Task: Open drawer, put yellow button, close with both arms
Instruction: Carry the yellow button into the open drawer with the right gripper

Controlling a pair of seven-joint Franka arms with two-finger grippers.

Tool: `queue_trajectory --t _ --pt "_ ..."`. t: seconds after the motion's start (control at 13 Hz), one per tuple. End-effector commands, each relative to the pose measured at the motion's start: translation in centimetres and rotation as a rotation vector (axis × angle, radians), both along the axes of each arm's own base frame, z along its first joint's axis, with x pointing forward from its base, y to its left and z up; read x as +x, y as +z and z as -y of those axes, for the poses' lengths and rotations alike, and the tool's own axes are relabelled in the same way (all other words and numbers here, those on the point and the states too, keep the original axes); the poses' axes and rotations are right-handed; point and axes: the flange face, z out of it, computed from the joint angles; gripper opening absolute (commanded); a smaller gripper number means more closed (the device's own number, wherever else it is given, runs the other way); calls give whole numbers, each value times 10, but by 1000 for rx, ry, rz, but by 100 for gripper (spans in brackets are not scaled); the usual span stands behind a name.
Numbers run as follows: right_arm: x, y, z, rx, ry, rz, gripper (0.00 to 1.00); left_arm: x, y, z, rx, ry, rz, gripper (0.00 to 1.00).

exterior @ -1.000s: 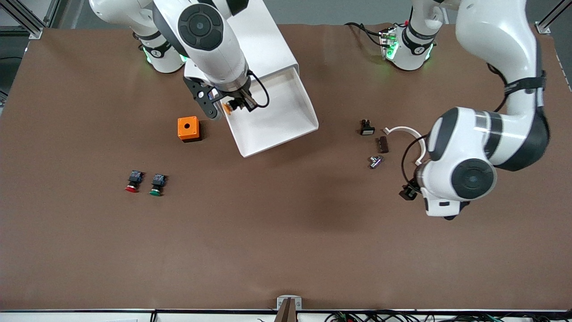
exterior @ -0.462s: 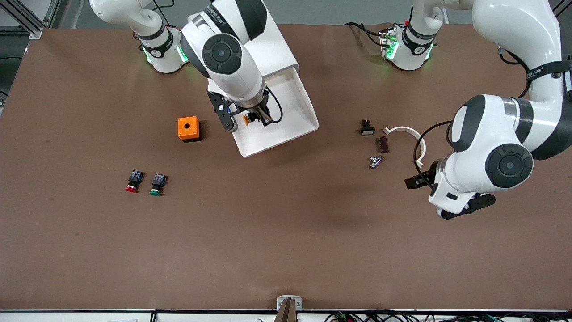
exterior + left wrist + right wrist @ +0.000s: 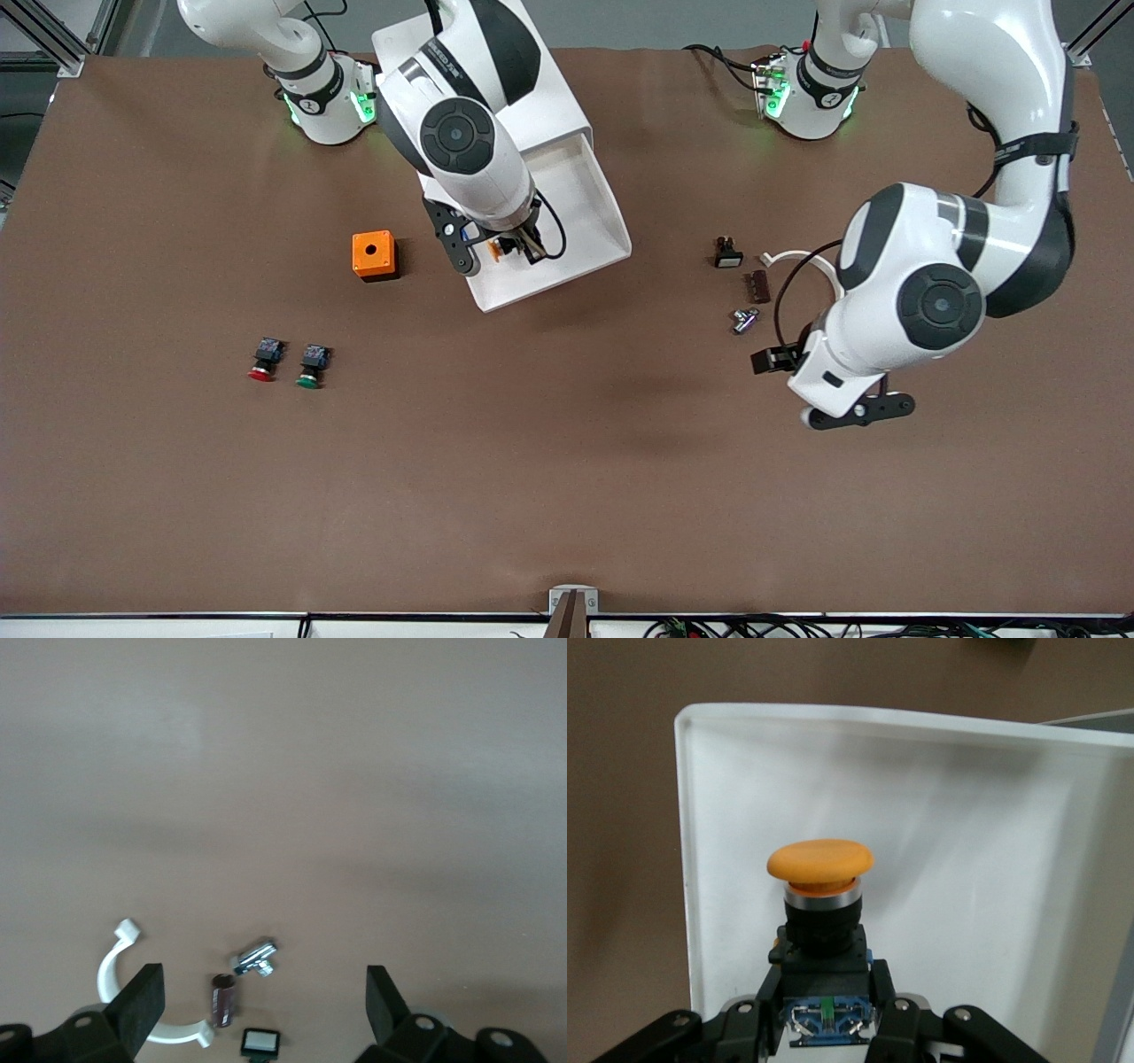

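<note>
Overhead, faint grey lettering on the right arm's upper link, too small to read; a small round mark on each base. Right hand [image 3: 514, 245] over the open drawer [image 3: 580, 190], clamped on the yellow button [image 3: 820, 870] by its black-and-teal body — cap pointing away from the fingers [image 3: 890, 1014], long axis in line with them, toward the drawer's end wall in the right wrist view. Button above the drawer's white floor near the front corner, close to the side rim; whether touching the floor, cannot tell. Plenty of bare drawer floor around it.

Left hand [image 3: 261, 1001] up over bare brown table [image 3: 567, 461] — fingers spread wide, holding nothing. Just beside it, toward the bases: white curved clip [image 3: 115, 979], dark brown cylinder [image 3: 223, 999], small metal fitting [image 3: 255, 957], black square part [image 3: 261, 1043].

Orange box [image 3: 373, 254] beside the drawer's front corner, apart from it. Red-capped button [image 3: 263, 361] and green-capped button [image 3: 311, 366] side by side, nearer the front camera, with wide open table around them.
</note>
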Motion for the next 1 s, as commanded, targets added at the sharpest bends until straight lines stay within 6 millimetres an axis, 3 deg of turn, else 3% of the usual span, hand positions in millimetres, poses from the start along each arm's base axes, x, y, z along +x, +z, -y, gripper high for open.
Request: queue_trajectory --t 0.0,0.15,0.31,0.46,0.62,0.77,0.85,0.92 --pt "-6 -9 -13 6 -5 -13 18 -9 -13 -9 11 -37 -11 100" --pt "-7 -14 -15 6 -2 -14 20 -16 -14 -11 16 -39 -22 100" --pt "-10 -22 -21 -1 5 -19 22 -31 1 -12 18 -41 -19 100" --pt "-12 -28 -24 -6 13 -24 34 -42 -4 -25 21 -33 -27 100" --pt "-13 -28 -24 -7 16 -25 41 -58 -3 -22 19 -41 -7 100" --pt "-13 -29 -23 -12 21 -31 67 -62 -7 -23 14 -43 14 100" --pt "-14 -29 -23 -14 22 -33 100 -59 -10 -22 9 -44 27 100" --pt "-15 -28 -24 -14 25 -33 100 -61 -15 -16 4 -54 34 100"
